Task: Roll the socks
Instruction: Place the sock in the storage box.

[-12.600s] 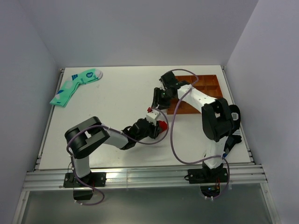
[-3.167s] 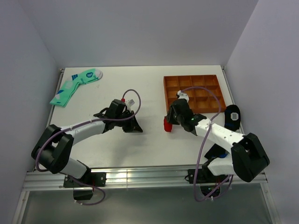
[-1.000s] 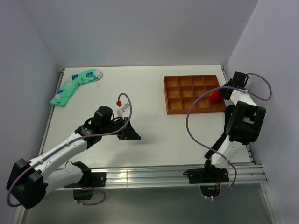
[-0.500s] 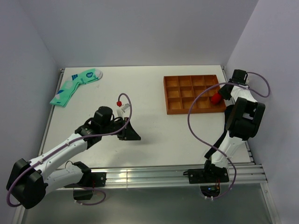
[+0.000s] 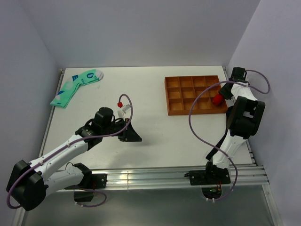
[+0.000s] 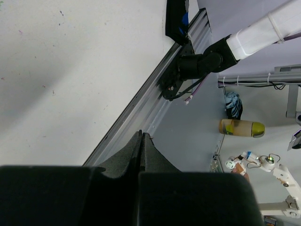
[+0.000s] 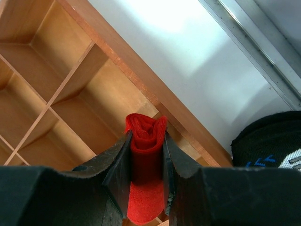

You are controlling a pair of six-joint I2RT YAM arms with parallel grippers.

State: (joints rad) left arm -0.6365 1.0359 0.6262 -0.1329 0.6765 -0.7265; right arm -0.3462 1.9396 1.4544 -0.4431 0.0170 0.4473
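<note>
Now the socks (image 7: 146, 150), one tight red roll, hang pinched in the right jaws over a cell on the right edge of the tray (image 7: 117, 61), near the far right corner of the worktop (image 5: 141, 89). We should lower straight into that cell, clear of its walls, before releasing. The left jaws are closed on nothing. We count one roll, one tray, one green sock (image 5: 75, 87) and one black sock (image 7: 268, 136).

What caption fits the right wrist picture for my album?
The right gripper holds rolled bright red fabric socks over the brown wooden tray.
</note>
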